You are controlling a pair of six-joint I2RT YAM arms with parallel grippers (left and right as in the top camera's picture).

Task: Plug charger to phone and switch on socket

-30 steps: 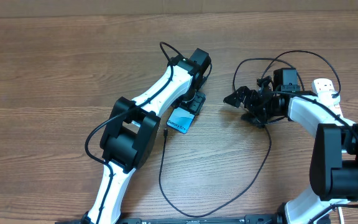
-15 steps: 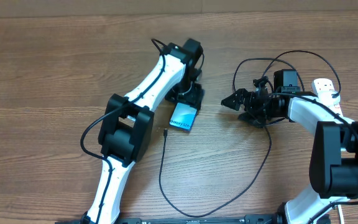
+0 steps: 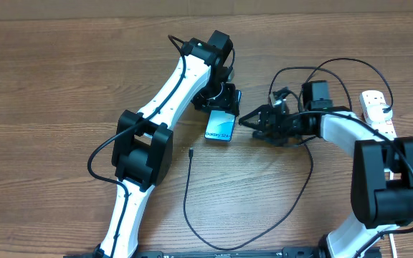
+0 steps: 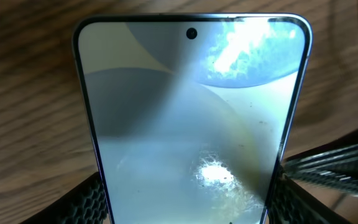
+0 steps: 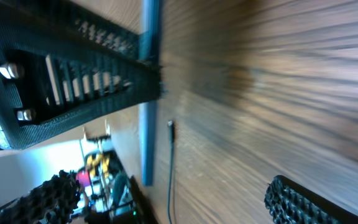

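The phone (image 3: 219,127) is lifted off the table with its blue-teal screen up, and my left gripper (image 3: 222,100) is shut on its far end. In the left wrist view the phone (image 4: 191,112) fills the frame between my left fingers (image 4: 185,205). My right gripper (image 3: 249,120) is open and empty just right of the phone. The right wrist view shows my right fingers (image 5: 173,199) spread, the phone's edge (image 5: 148,124) and the charger tip (image 5: 170,126). The charger cable (image 3: 186,193) loops over the table, its tip (image 3: 191,151) free left of the phone. The socket (image 3: 373,104) lies at the far right.
The charger cable curls in loops (image 3: 321,68) behind and around my right arm. The wooden table (image 3: 49,107) extends to the left. My left arm's links (image 3: 142,143) stretch from the near edge up to the phone.
My left gripper has lifted the phone, moved it to the right and turned it more upright, away from the charger tip. My right gripper has moved left, close to the phone.
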